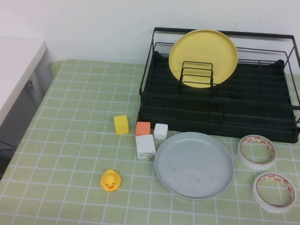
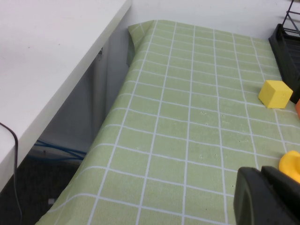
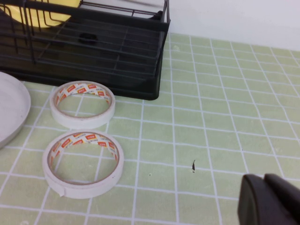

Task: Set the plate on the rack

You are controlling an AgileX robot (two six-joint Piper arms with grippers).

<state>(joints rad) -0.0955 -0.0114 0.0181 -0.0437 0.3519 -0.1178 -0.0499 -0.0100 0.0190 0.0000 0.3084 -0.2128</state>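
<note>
Both grippers (image 2: 269,197) (image 3: 272,201) hang apart from the flat plate (image 1: 194,165).

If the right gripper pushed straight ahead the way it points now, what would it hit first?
Probably nothing but bare tablecloth: the right gripper points past the nearer tape roll and the rack corner, though depth is unclear.

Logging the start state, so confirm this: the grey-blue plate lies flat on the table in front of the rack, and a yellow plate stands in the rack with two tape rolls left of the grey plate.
One detail is wrong. The high view shows both tape rolls on the right of the plate, not its left. The yellow plate does stand in the rack. Neither the left hand nor the right hand touches anything.
</note>
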